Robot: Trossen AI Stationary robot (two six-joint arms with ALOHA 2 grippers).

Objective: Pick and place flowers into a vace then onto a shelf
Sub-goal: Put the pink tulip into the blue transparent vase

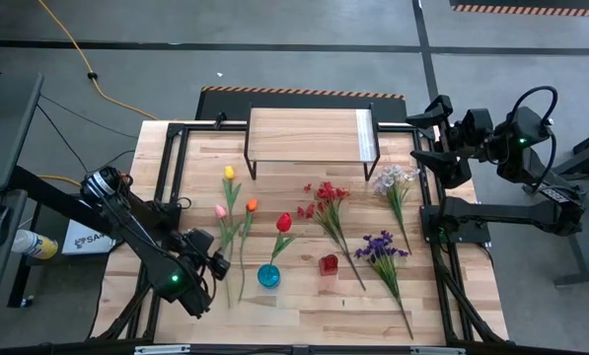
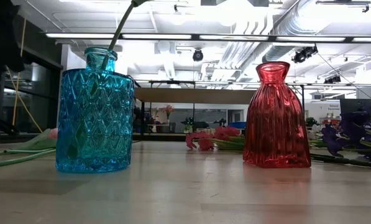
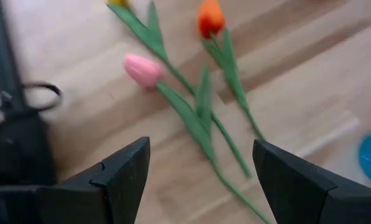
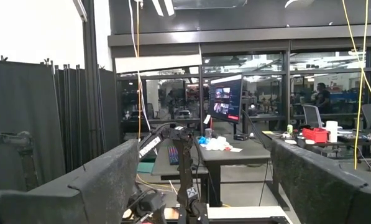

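The left gripper [image 3: 201,171] hovers partly open and empty over the pink tulip [image 3: 141,68]; its stem crosses the yellow one's, so closing may snag both; the right gripper [image 4: 201,180] waits open and empty.

Grey floor [image 1: 304,49]; monitor [image 4: 225,99] on desk [image 4: 222,151].

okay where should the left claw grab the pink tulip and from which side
On the bare mid-stem of the pink tulip, below its leaves, coming straight down with the fingers across the stem. It lies flat on the table; the left claw, partly open, hovers just above it.
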